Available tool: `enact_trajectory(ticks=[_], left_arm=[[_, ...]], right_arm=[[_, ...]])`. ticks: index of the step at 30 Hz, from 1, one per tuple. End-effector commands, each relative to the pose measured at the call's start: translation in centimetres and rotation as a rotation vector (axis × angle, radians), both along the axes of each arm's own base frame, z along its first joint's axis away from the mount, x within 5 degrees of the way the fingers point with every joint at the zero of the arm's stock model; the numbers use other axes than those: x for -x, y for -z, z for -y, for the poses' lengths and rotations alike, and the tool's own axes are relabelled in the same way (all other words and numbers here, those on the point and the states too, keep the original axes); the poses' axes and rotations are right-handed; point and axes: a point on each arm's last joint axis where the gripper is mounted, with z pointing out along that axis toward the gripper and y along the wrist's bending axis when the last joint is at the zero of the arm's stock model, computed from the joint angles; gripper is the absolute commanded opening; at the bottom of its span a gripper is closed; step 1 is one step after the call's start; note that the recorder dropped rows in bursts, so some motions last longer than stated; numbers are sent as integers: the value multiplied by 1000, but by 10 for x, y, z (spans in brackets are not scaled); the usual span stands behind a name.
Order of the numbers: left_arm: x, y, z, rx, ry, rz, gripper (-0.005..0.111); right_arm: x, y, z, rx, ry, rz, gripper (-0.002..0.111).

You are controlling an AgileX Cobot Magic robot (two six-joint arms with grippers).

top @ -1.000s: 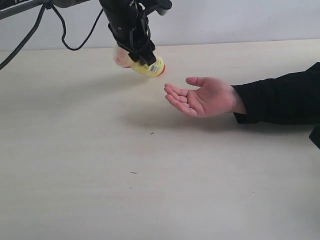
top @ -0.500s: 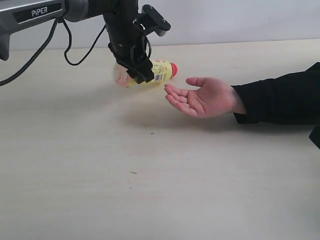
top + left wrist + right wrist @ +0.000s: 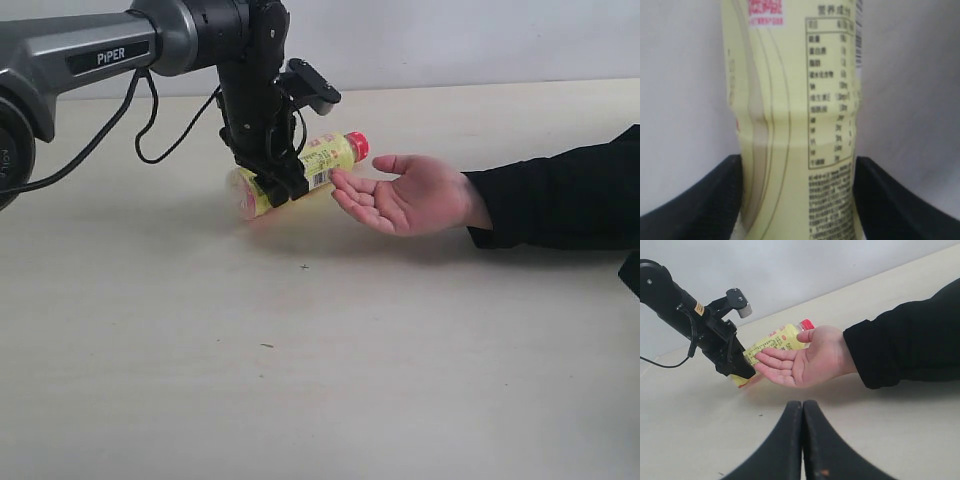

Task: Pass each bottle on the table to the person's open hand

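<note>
Nearest, the pale beige table (image 3: 300,400) shows a few dark specks. The right gripper (image 3: 802,440) hovers above it, its two fingers pressed together on nothing. Farther back, one open hand (image 3: 410,195) lies palm up. One yellow bottle (image 3: 325,162), with printed label and red cap (image 3: 357,145), hangs tilted above the table, cap end just beside that hand. The left gripper (image 3: 282,180) clamps its mid-body between black fingers (image 3: 705,200).

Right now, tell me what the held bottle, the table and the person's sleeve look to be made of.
Bottle: likely thin plastic, with a smooth yellow printed wrap and a red cap; the left wrist view shows its wall creased where it is gripped.
Table: pale beige, matte; laminate or painted board, cannot tell which.
Sleeve: black cloth, dull, with soft creases.
</note>
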Motion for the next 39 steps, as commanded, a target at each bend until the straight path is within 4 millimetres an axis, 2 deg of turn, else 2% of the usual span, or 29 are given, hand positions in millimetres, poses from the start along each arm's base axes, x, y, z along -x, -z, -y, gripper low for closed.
enact_trajectory(ticks=[1, 13, 16, 23, 35, 37, 39], left_arm=[[2, -3, 0, -2, -3, -4, 0], [3, 3, 1, -4, -9, -30, 1], [2, 9, 1, -7, -9, -36, 8], [1, 11, 2, -3, -8, -30, 33], [-1, 10, 5, 36, -11, -4, 36], [-1, 10, 5, 37, -13, -5, 41], [-1, 10, 5, 37, -13, -4, 53]], right_arm=[[0, 0, 1, 11, 4, 11, 0], [0, 0, 1, 11, 4, 11, 0], [0, 0, 1, 11, 4, 11, 0], [0, 0, 1, 11, 4, 11, 0], [0, 0, 1, 11, 4, 11, 0], [0, 0, 1, 11, 4, 11, 0], [0, 0, 1, 11, 4, 11, 0]])
